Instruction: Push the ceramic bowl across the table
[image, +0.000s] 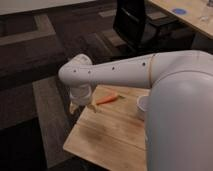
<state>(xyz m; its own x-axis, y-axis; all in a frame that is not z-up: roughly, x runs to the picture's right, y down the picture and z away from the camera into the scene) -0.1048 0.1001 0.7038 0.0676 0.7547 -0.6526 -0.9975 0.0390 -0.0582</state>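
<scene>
The light tan wooden table (107, 137) fills the lower middle of the camera view. The dark blue ceramic bowl is not visible; it is hidden or out of view. My white arm (125, 72) reaches from the right across the table. Its wrist ends over the table's far left corner, where my gripper (82, 106) hangs well above the edge. An orange carrot-like item (107, 99) lies on the table just right of the gripper. A white cup (143, 104) stands further right, partly hidden by my arm.
A black office chair (134, 25) stands behind the table. Another pale wooden table with a blue disc (178, 11) is at the top right. Dark patterned carpet (35, 75) surrounds the table on the left and behind.
</scene>
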